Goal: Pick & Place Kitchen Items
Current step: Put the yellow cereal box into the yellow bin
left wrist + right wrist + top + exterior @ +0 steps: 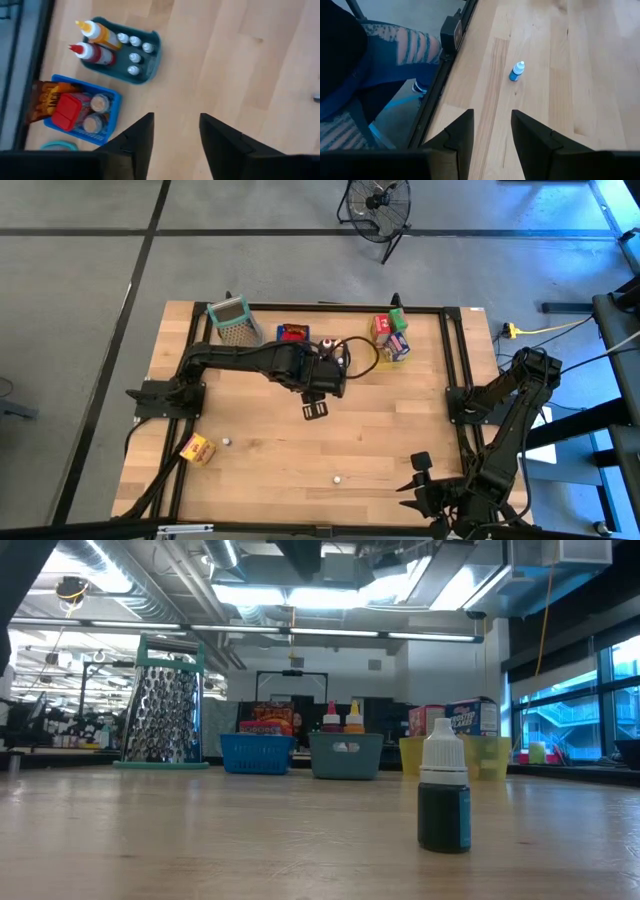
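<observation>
My left gripper (315, 409) hangs open over the middle of the table with nothing between its fingers (176, 117). Below and beyond it are a blue tray (112, 120) holding a brown packet, a red carton and jars, and a grey tray (150, 55) holding two squeeze bottles and several white-capped bottles. My right gripper (421, 463) waits open and empty (491, 114) near the table's near right corner. A small blue bottle (517, 71) stands upright on its base near the near edge (338, 478). A yellow-red carton (197, 448) and another tiny bottle (227, 441) lie at the near left.
A yellow tray (385, 365) with red, green and purple-white cartons stands at the far right. A metal box grater (233, 322) stands at the far left. A black frame (455, 350) borders the table. A person's leg (395, 55) shows past the near edge.
</observation>
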`<action>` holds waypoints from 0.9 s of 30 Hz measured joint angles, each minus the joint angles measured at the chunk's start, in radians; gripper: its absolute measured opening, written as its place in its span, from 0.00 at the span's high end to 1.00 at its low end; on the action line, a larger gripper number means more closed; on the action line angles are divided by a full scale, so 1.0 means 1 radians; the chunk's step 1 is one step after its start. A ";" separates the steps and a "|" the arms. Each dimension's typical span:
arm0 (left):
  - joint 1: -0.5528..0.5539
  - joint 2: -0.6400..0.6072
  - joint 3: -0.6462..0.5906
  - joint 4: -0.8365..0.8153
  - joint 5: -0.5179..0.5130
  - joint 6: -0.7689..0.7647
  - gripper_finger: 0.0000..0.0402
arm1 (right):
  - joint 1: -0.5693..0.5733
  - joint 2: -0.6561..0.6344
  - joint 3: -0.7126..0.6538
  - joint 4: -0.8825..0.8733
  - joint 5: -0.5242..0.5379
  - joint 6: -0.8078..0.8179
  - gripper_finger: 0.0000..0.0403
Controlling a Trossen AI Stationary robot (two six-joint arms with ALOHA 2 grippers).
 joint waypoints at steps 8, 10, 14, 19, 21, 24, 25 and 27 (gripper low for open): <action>-0.013 0.000 0.000 0.000 -0.012 0.036 0.41 | -0.031 0.000 0.000 0.000 0.000 -0.045 0.67; -0.015 0.000 0.000 0.000 -0.010 0.049 0.36 | -0.037 0.000 0.000 0.000 0.000 -0.060 0.67; -0.021 0.000 0.000 0.000 -0.006 -0.007 0.29 | -0.050 0.000 0.000 0.000 0.000 -0.107 0.67; -0.055 0.000 0.000 0.000 0.096 -0.078 0.27 | -0.058 0.000 0.000 -0.008 -0.007 -0.128 0.67; -0.077 0.000 0.000 0.000 0.140 -0.117 0.28 | -0.058 0.000 0.000 -0.018 -0.008 -0.143 0.67; -0.110 0.000 0.000 0.000 0.208 -0.203 0.27 | -0.058 0.000 0.000 -0.018 -0.008 -0.184 0.67; -0.124 0.000 0.000 0.000 0.214 -0.226 0.27 | -0.059 0.000 0.000 -0.018 -0.008 -0.198 0.67; -0.151 0.000 0.000 0.000 0.214 -0.260 0.27 | -0.059 0.000 0.000 -0.018 -0.008 -0.206 0.67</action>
